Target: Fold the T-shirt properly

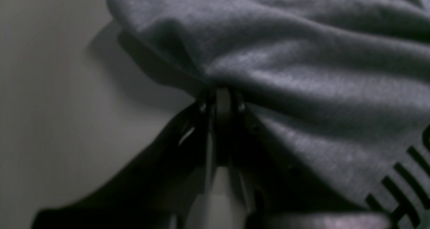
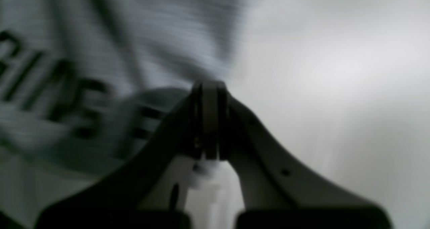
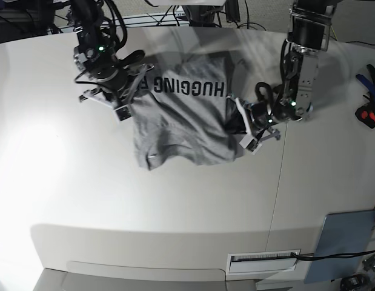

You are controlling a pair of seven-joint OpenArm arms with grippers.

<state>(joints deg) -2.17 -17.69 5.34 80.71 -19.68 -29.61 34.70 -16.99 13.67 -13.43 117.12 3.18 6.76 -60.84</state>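
Left tool (image 1: 221,94) is clenched on the shirt (image 3: 181,121) edge, right tool (image 2: 210,88) pinched tight beside it, shirt bunched mid-counter (image 3: 175,212), lettering up — no neat fold yet, most work remains.

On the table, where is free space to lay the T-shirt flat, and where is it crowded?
The table is bare in front of the T-shirt, down to the near edge, and to its left. Crowded: the far side, where the left gripper and right gripper hold the shirt, and the right edge with tools and a blue-grey pad.
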